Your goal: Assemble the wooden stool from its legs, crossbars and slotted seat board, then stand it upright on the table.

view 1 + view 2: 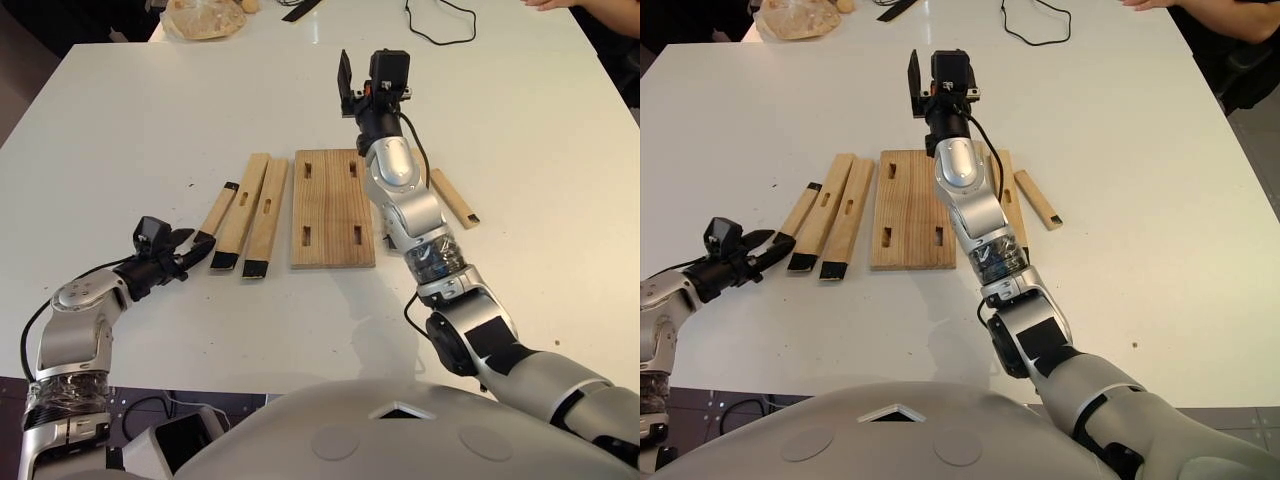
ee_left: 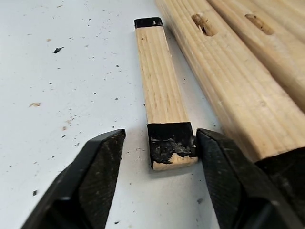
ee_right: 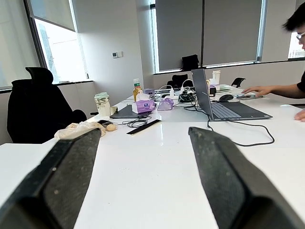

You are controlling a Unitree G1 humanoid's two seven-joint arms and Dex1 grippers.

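Note:
The slotted seat board (image 1: pixel 333 208) lies flat mid-table. To its left lie two slotted legs (image 1: pixel 243 205) (image 1: pixel 268 215) and a short crossbar (image 1: pixel 217 212) with black ends. My left gripper (image 1: pixel 190 245) is open low over the table, its fingers (image 2: pixel 95 167) on either side of that crossbar's near black end (image 2: pixel 171 145), not closed on it. Right of the board lie two more legs, partly hidden by my right arm, and a second short crossbar (image 1: pixel 455 198). My right gripper (image 1: pixel 352 85) hangs open and empty above the table beyond the board, its fingers (image 3: pixel 66 171) wide apart.
A plastic bag (image 1: pixel 205 18), a black strap (image 1: pixel 300 8) and a black cable (image 1: pixel 440 25) lie near the table's far edge. A person's hand (image 1: pixel 555 4) rests at the far right corner. Bare white table (image 1: pixel 540 150) stretches to the right of the parts.

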